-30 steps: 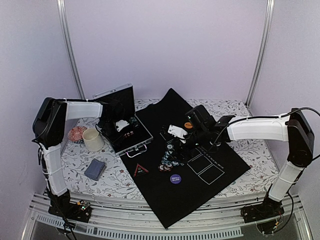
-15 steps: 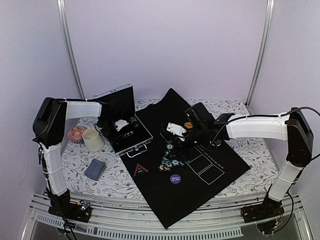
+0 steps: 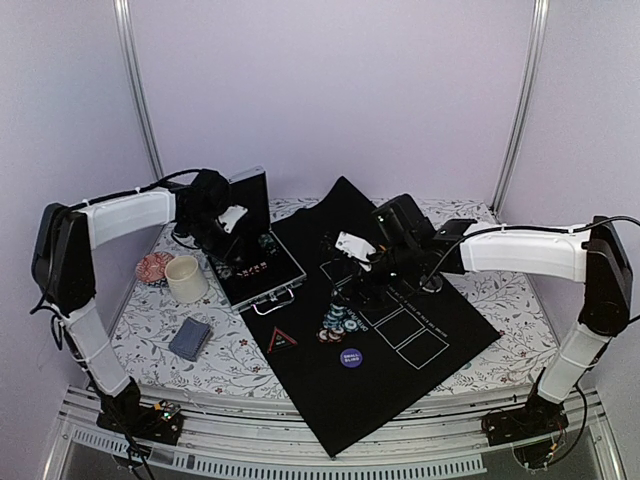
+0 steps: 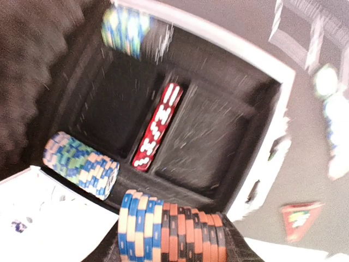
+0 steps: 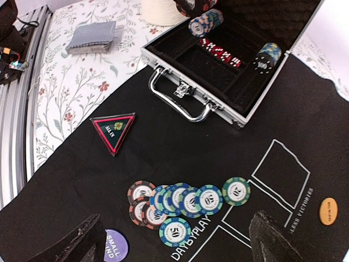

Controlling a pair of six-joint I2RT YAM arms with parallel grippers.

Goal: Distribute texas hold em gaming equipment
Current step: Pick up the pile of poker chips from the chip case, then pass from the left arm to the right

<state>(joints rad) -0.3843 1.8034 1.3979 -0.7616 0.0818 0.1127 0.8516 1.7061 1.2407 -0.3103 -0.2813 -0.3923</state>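
**Reference landmark.** The silver case (image 3: 262, 272) stands open, with its lid upright at the far side and its handle (image 5: 180, 103) facing the arm bases. All positions below are given relative to this case.

**Left gripper** (image 3: 233, 220). It is positioned over the far left part of the case, in front of the lid. The jaws are clenched on a stack of chips (image 4: 170, 232). This stack is blue-edged at one end and orange-edged at the other, and it is held above the compartments.

**Case contents.**
- A pale stack (image 5: 206, 22) lies on its side at the left end.
- A teal-edged stack (image 5: 265, 57) sits at the right end.
- A row of red pieces (image 5: 221, 53) with white marks lies between the two stacks.

**Right gripper** (image 5: 173, 246). It hangs over the black mat (image 3: 340, 410), to the right of the case. The jaws are released and spread wide, with nothing between them.

**Items on the mat.**
- A triangle (image 5: 113, 130), black with a red edge, lies near the handle side of the case.
- A spread of chips (image 5: 188, 203) lies beyond the triangle, farther from the case. These are overlapping teal, blue and red-edged discs lying flat.
- A purple button (image 5: 113, 245) lies just beside this spread, on the side away from the case.
- An orange button (image 5: 328, 210) lies well apart from the case, past the white outlined rectangles (image 5: 281, 166).

**Items off the mat.**
- A deck of cards (image 3: 189, 339) with grey-blue backs lies left of the case and nearer the arm bases.
- A cream cup (image 3: 186, 279) stands just beside the case's left side.
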